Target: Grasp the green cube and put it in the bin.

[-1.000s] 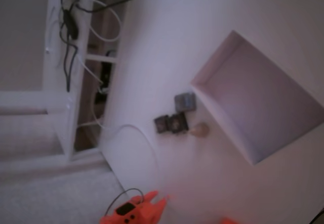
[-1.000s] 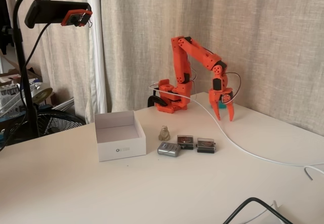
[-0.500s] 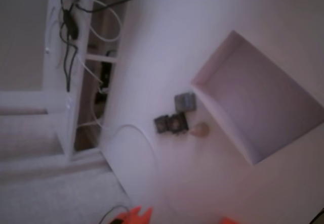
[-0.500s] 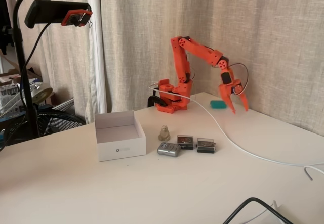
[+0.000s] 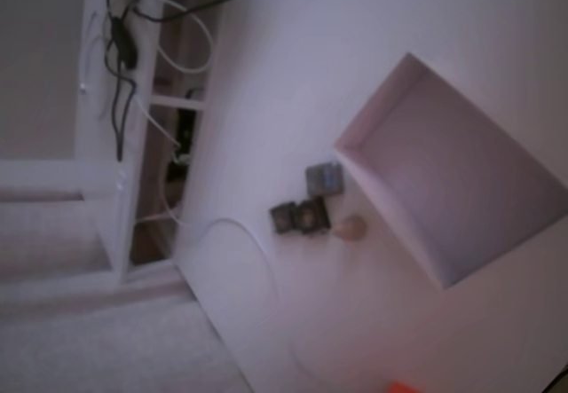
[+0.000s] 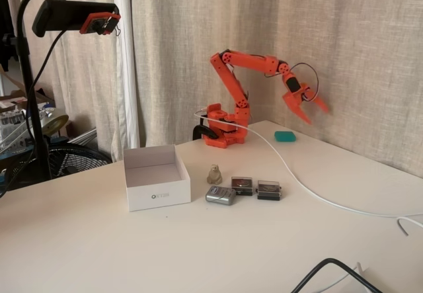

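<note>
So the setup is a pale off-white table (image 6: 198, 247) pushed up near beige curtains (image 6: 218, 35), with a black camera stand (image 6: 30, 108) off its left side in a fixed view. Using the bin (image 6: 157, 190) as the landmark: it's a low white box sitting near the left-back part of the table, and in a fixed view (image 5: 461, 180) its inside looks faintly lavender. Just right of the bin there's a small tan roundish thing (image 6: 215, 174) and then three little dark square pieces (image 6: 243, 190) in a row, all close together. A white cable (image 6: 310, 190) snakes across the table behind and to the right of those. The green cube (image 6: 285, 136) is well away from the bin, far back and to the right, lying flat on the table near the curtain and right of the orange arm's base (image 6: 221, 129). The gripper (image 6: 314, 110) hangs in the air up above and slightly right of the cube, not touching it, fingers spread apart and holding nothing. Lots of bare tabletop between the cube and the bin, and the whole front of the table is clear apart from a black cable (image 6: 330, 270) at the front right edge.
</note>
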`<state>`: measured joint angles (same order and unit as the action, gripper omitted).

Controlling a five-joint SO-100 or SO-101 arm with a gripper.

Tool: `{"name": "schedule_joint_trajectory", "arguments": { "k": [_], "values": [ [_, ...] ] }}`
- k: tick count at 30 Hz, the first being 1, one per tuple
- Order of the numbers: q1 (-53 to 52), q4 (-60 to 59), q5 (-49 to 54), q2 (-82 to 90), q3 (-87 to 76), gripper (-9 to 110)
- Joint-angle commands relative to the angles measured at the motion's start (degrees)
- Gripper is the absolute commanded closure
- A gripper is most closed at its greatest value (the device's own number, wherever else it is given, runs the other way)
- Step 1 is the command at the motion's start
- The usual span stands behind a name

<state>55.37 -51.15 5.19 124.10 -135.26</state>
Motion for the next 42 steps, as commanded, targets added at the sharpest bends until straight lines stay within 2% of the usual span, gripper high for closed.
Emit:
{"name": "schedule_joint_trajectory", "arguments": {
  "k": [1,9,14,16,19,24,30,35,39,42],
  "values": [
    [1.2,-6.9,0.3,0.8,2.2,50],
    [0.9,-35.5,0.3,-10.5,18.5,51],
    [1.6,-38.1,0.4,-14.9,21.9,51],
    [1.7,-39.3,0.4,-17.9,23.6,56],
    [1.6,-42.5,0.4,-22.9,27.2,57],
    [1.9,-50.0,0.4,-27.5,33.8,67],
    [3.4,-50.6,0.4,-28.5,34.3,73],
    [7.0,-50.1,0.4,-25.2,33.4,72],
    [9.0,-50.0,0.4,-25.6,33.4,51],
    [9.7,-50.2,0.4,-26.4,33.6,52]
  ]
}}
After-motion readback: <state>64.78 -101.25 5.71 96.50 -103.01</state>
